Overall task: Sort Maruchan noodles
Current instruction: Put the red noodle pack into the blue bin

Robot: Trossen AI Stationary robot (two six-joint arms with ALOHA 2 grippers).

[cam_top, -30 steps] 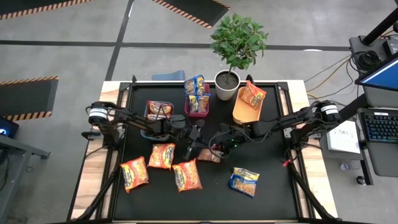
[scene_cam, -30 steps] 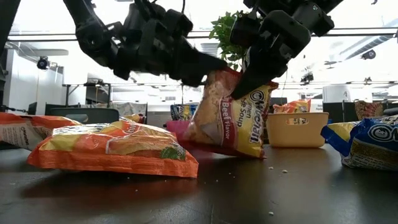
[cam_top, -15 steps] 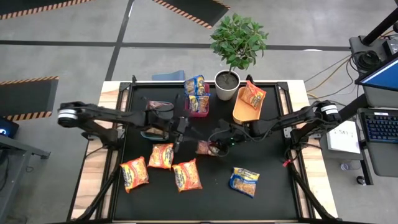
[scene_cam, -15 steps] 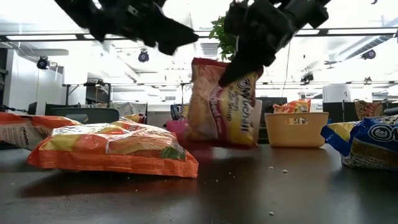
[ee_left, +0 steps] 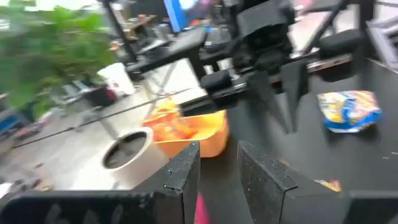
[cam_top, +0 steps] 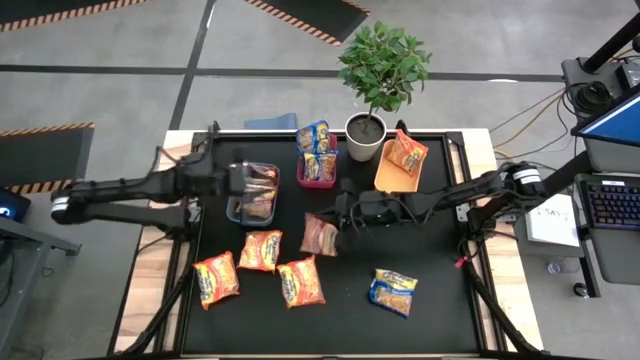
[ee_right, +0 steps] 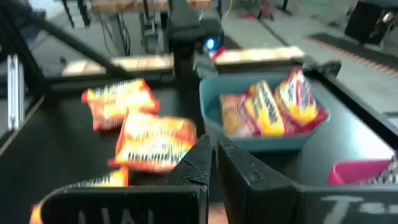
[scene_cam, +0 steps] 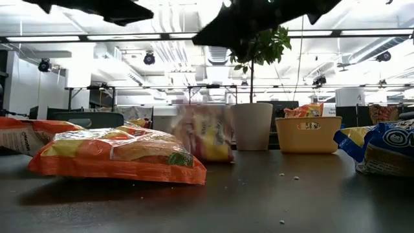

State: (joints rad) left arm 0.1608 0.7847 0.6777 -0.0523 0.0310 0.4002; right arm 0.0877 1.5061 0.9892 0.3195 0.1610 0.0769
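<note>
From overhead, we saw a black table with ramen packets scattered over it and three bins along its upper edge.

The left gripper (cam_top: 243, 181) reached in from the frame's left and hung over a teal bin (cam_top: 231, 208) at upper left of centre, which held red-maroon packets (cam_top: 259, 193). In its wrist view, its fingers (ee_left: 184, 170) stood apart with a clear gap, released, and we could make out nothing gripped between them.

The right gripper (cam_top: 338, 218) came in from the frame's right to the middle of the table. In its wrist view, its fingers (ee_right: 200, 163) were pressed together, clenched. A red-maroon packet (cam_top: 320, 235) lay just beside its tip, toward lower left. In the low view that packet (scene_cam: 202, 134) was a blur at centre frame. We could not tell whether the gripper pinched its edge.

Three orange packets (cam_top: 261, 250) sat in the lower left part of the table, two close together and one farther left. A blue-yellow packet (cam_top: 392, 290) lay alone at lower right.

At top centre, a red bin (cam_top: 300, 180) held more blue-yellow packets (cam_top: 316, 138). To its right stood a white plant pot (cam_top: 365, 136), then an orange bin (cam_top: 388, 182) with one orange packet (cam_top: 406, 153) leaning in it.
</note>
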